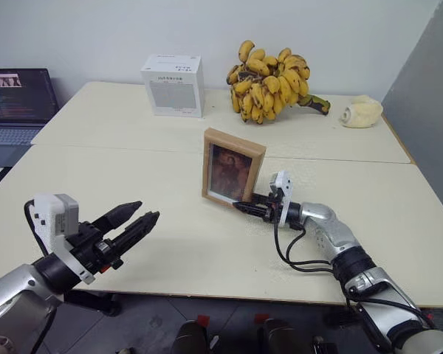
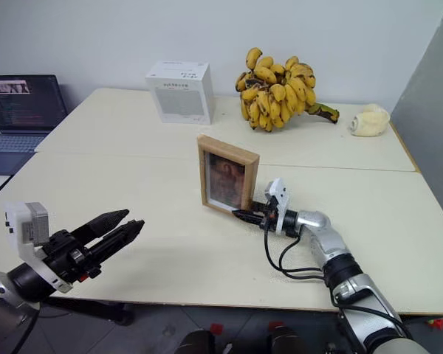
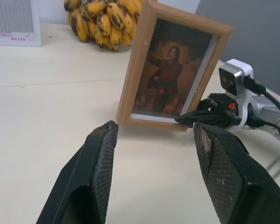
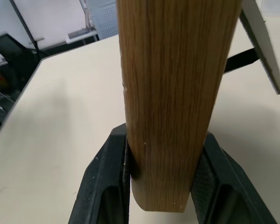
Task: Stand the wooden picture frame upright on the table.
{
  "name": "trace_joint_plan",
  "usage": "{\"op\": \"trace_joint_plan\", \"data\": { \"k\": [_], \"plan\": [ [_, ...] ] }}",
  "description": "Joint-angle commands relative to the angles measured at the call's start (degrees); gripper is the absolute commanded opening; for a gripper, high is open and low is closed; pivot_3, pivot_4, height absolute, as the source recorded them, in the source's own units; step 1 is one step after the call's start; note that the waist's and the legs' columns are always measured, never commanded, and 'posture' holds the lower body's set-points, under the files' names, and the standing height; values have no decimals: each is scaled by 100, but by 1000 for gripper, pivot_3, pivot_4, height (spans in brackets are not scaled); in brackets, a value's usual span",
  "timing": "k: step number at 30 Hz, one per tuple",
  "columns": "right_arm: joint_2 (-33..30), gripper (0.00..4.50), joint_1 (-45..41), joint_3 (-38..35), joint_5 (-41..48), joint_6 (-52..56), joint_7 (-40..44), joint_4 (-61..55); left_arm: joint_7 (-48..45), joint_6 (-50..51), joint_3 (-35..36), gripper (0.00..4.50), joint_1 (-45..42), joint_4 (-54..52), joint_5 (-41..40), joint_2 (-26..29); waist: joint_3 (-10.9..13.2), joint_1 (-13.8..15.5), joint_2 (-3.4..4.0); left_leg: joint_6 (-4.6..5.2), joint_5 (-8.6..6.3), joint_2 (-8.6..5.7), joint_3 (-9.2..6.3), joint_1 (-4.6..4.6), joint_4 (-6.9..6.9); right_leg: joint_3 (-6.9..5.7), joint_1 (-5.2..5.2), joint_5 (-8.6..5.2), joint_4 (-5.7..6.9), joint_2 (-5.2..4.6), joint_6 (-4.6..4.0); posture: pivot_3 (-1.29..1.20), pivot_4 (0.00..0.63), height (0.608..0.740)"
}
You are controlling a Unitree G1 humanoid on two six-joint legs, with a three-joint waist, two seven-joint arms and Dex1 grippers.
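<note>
The wooden picture frame (image 1: 232, 168) is held tilted just above the middle of the table (image 1: 118, 177), its dark portrait facing me. My right gripper (image 1: 245, 207) lies low over the tabletop and is shut on the frame's lower right edge. In the right wrist view both black fingers (image 4: 107, 177) press on the light-wood edge (image 4: 172, 84), and the fold-out stand (image 4: 242, 58) shows behind it. My left gripper (image 1: 136, 216) hovers open near the table's front left, pointing toward the frame and well apart from it. Its two fingers (image 3: 100, 158) hold nothing.
Along the back of the table stand a white box (image 1: 173, 85), a large bunch of bananas (image 1: 273, 81) and a pale lumpy object (image 1: 362, 112). An open laptop (image 1: 15, 103) sits beyond the far left edge. Cables (image 1: 295, 258) trail from my right wrist.
</note>
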Motion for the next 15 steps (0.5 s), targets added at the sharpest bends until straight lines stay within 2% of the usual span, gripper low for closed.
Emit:
{"op": "trace_joint_plan", "data": {
  "k": [1,10,12,15],
  "plan": [
    [149,1331,107,-245,62,381,245,-461,-98,-235,-101,2759,23,-129,85,172,1,-3,2,-1,0,0,1,0,-3,1,-3,-1,0,0,-1,0,150,740],
    [557,1331,380,-382,-451,272,216,-165,-31,-342,-286,2759,-200,-48,31,324,-2,-16,-3,-2,1,2,36,-42,-24,33,-75,1,4,3,5,0,150,740],
    [595,1974,385,-450,-537,256,170,-127,-24,-389,-342,2772,-221,-59,55,346,-2,-19,-3,-2,0,2,41,-41,-24,37,-75,1,4,2,5,0,150,740],
    [596,2502,366,-500,-735,152,111,-97,12,-482,-453,2772,-293,-56,145,335,-2,-25,-3,-2,1,2,44,-40,-24,41,-76,2,4,3,8,0,150,740]
  ]
}}
